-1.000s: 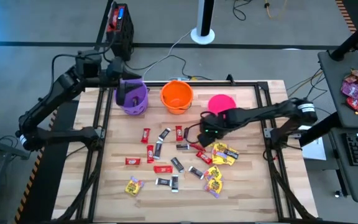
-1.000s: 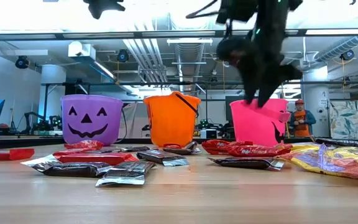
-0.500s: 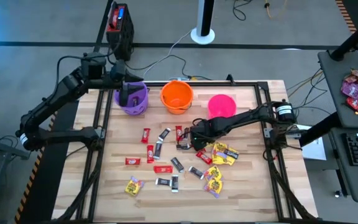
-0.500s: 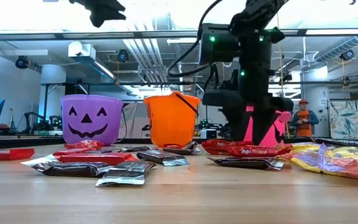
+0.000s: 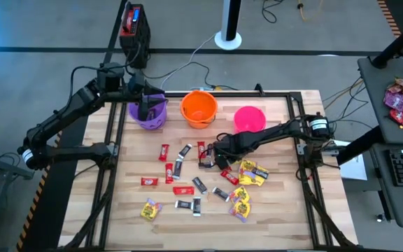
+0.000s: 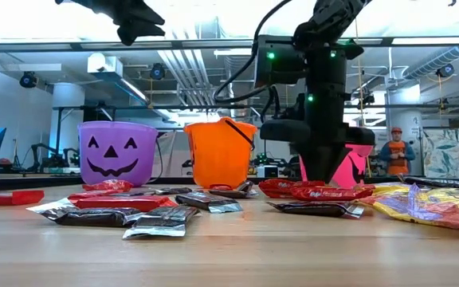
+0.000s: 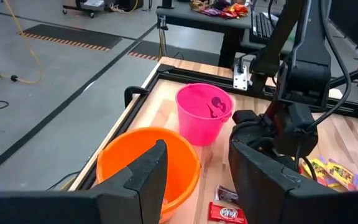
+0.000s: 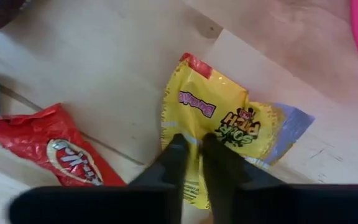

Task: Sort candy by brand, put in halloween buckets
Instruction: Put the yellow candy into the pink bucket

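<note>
- Right end effector: a second ago raised in front of the pink bucket; now down on the worktop among the candy. Fingers have narrowed from wide apart to nearly together, pinched on the edge of a yellow packet, judged gripped and not yet lifted.
- Red bar: lies just beside that packet, untouched.
- Left end effector: has edged inward over the purple bucket; jaws stand apart with nothing visible between them.
- Orange bucket: between purple and pink, along the far edge.
- Remaining candy: red bars, dark bars and yellow packets scattered mid-worktop.
- Task meaning: one pick appears made; most of the sorting remains.
</note>
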You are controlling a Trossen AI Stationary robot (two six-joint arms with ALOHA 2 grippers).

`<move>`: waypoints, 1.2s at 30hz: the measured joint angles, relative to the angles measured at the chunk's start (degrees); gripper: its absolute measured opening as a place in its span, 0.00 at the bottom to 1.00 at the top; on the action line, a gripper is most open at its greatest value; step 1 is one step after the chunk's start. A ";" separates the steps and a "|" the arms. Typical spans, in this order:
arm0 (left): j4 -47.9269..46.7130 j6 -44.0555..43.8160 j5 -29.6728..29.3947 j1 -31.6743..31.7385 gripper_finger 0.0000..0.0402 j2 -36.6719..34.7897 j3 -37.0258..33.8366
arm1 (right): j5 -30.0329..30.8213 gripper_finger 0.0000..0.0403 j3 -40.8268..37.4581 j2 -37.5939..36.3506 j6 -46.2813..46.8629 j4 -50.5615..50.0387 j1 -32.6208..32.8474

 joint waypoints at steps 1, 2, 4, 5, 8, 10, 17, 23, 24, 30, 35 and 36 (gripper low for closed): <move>0.22 0.00 0.00 0.00 0.39 0.00 0.00 | 0.02 0.05 -0.06 -0.48 -0.33 0.06 -0.08; 0.25 0.00 0.00 0.00 0.39 0.00 0.00 | -0.15 0.04 -0.10 -0.80 -0.51 0.09 -0.20; 0.29 0.00 0.00 0.00 0.39 0.00 -0.01 | -0.89 0.03 -0.11 -1.89 -1.09 -0.22 -0.56; 0.28 0.00 0.01 0.00 0.39 0.00 0.00 | -1.54 0.03 -0.09 -2.53 -1.44 -0.55 -0.61; 0.27 0.00 0.00 0.00 0.39 0.00 0.00 | -3.34 0.03 0.39 -6.17 -2.01 -0.72 -0.68; 0.27 0.00 0.00 0.00 0.39 0.00 0.00 | -5.05 0.03 0.95 -9.59 -2.15 -0.86 -0.85; -0.24 0.00 0.00 0.00 0.39 0.00 -0.02 | -4.45 0.03 3.84 -22.47 -0.98 -1.03 -2.57; -1.59 -1.66 0.00 0.00 0.39 0.00 -0.02 | 7.00 0.03 6.82 -29.94 -3.15 -3.91 -10.08; -1.92 -2.43 0.00 0.00 0.39 0.00 -0.02 | 7.81 0.03 7.14 -30.58 -3.81 -5.31 -12.02; -3.88 -9.09 0.00 -0.60 0.39 -0.02 -0.02 | 4.99 0.03 7.41 -29.92 -8.28 -13.77 -22.33; -4.75 -16.60 0.00 -2.65 0.39 -0.08 -0.02 | -0.08 0.03 7.43 -27.26 -13.03 -14.08 -25.03; -5.04 -17.53 0.00 -3.22 0.39 -0.09 -0.02 | -0.23 0.03 7.41 -26.74 -13.82 -14.19 -25.03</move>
